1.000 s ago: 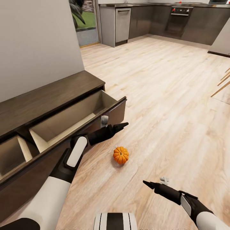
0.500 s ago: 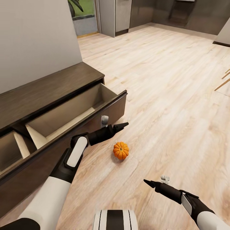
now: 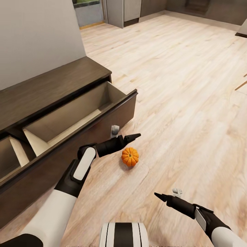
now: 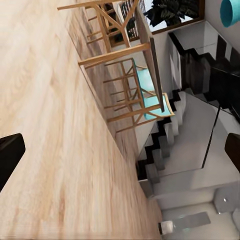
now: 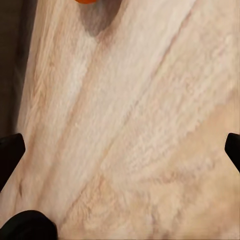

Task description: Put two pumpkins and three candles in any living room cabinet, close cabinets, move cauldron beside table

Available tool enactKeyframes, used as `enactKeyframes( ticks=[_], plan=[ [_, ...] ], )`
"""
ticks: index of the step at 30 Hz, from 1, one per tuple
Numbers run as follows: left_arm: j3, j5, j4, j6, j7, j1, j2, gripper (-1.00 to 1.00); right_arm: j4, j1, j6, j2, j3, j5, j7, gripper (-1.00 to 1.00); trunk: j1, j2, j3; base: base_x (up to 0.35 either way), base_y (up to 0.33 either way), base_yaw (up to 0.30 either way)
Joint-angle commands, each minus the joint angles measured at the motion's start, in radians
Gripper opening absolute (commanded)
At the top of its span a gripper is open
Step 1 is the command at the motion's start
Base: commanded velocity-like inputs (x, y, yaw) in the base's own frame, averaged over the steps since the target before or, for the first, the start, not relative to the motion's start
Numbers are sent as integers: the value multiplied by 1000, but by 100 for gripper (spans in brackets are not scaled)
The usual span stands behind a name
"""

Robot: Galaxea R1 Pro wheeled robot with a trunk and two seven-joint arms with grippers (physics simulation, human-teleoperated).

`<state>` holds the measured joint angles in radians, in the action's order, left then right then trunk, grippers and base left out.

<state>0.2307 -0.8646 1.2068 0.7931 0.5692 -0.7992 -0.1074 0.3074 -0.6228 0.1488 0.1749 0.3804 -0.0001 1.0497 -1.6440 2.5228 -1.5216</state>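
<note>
Standing open, cabinet (image 3: 51,103) drawer bare inside, pumpkin (image 3: 130,156) on floor (image 3: 178,85)

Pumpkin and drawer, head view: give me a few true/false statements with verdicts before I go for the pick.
1. The pumpkin lies on the floor. True.
2. The left gripper holds the pumpkin. False: it is open, above and just beyond the pumpkin, gripping nothing.
3. The drawer of the cabinet is pulled out. True.
4. A candle sits in that drawer. False: what shows of its beige inside is bare.
5. The right gripper is shut on a candle. False: its fingers are spread, with bare floor between them.
</note>
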Motion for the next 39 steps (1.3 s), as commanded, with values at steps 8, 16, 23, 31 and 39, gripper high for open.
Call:
enactKeyframes(
  ticks=[8, 16, 23, 31, 39],
  plan=[
    [2, -1, 0, 0, 0, 0, 0, 100, 12, 0, 3, 6, 0, 0, 47, 100, -4, 2, -31, 0, 0, 0],
    [7, -1, 1, -1, 0, 0, -1, 100, 35, -2, 19, 38, 83, -100, 108, 100, -7, 4, -62, 0, 0, 0],
    [16, -1, 0, -2, 0, 0, -2, 100, 50, -7, 45, 38, 96, -140, 175, 100, -10, 5, -89, 0, 0, 0],
    [16, -1, 0, -3, -1, 0, -1, 100, 46, -8, 39, 36, 95, -135, 170, 100, -14, 7, -120, 0, 0, 0],
    [19, -1, 2, -3, -2, 0, -1, 100, 51, -8, 31, 35, 91, -132, 163, 100, -17, 9, -151, 0, 0, 0]
  ],
)
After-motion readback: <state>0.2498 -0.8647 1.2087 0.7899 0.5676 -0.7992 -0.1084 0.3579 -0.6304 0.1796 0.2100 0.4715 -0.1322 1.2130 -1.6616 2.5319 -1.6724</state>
